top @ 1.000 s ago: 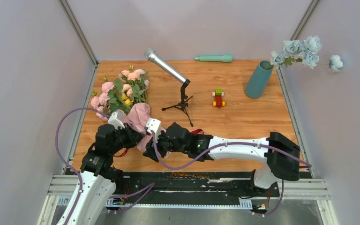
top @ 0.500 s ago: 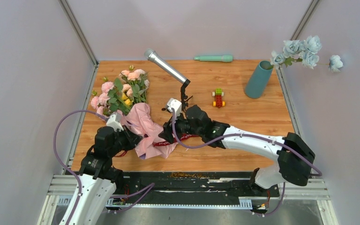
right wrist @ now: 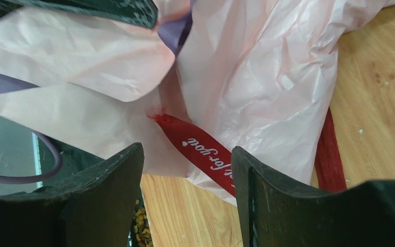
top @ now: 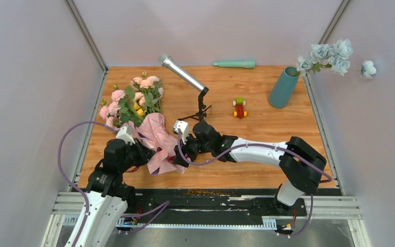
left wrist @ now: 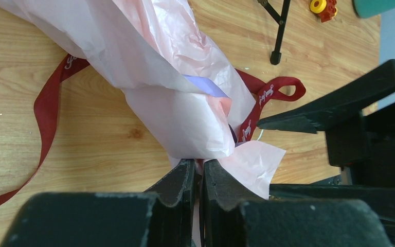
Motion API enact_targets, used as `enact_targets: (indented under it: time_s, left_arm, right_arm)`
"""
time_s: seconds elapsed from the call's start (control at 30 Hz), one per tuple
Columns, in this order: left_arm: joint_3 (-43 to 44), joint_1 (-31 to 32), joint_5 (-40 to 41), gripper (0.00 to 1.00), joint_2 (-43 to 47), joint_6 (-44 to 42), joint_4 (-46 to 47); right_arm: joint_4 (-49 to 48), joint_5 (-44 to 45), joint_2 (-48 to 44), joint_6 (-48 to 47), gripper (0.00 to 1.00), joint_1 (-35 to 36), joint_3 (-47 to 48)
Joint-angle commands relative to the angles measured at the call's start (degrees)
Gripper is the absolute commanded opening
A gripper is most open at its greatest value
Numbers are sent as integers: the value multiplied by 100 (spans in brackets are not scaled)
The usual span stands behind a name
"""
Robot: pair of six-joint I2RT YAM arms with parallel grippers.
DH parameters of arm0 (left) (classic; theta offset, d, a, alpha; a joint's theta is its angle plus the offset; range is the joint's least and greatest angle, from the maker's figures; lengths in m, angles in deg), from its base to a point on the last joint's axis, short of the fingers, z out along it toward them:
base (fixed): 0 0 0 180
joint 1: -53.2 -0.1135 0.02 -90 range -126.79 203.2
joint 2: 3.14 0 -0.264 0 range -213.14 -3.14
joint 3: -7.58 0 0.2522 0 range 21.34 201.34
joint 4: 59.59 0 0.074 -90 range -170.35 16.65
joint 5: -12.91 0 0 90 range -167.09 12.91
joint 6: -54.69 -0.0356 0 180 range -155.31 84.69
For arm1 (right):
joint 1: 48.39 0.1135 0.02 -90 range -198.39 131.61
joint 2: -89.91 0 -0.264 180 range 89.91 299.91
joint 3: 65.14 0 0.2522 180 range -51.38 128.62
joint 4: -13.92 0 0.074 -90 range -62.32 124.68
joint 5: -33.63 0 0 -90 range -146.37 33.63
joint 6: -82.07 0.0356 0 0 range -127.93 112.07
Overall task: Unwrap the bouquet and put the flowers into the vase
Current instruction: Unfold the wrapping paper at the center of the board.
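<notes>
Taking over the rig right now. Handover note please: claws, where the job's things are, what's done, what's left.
Left claw: shut on an edge of the paper wrap.
Right claw: open over the wrap; the ribbon end lies between its fingers, not gripped.
Flowers: in the wrap, lying at the table's left side.
Vase: far right, none of these flowers in it.
Done: ribbon loose on the table.
Left: pull the wrap off, move the flowers into the vase.

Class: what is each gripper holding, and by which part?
The left gripper pinches the pink paper wrap by a fold at its left edge. The right gripper holds nothing; its jaws stand open over the red ribbon.
</notes>
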State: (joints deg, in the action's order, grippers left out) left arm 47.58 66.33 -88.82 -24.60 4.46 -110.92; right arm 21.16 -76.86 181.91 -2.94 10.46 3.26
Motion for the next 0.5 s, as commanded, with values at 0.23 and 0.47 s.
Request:
enact_targets:
  time_s: [0.23, 0.47]
  left_arm:
    - [464, -12, 170, 16, -100, -145, -258]
    - [846, -12, 421, 19, -16, -334, -835]
  right_arm:
    - [29, -332, 664, -330, 40, 23, 539]
    - [217, 168, 276, -299, 1, 21, 454]
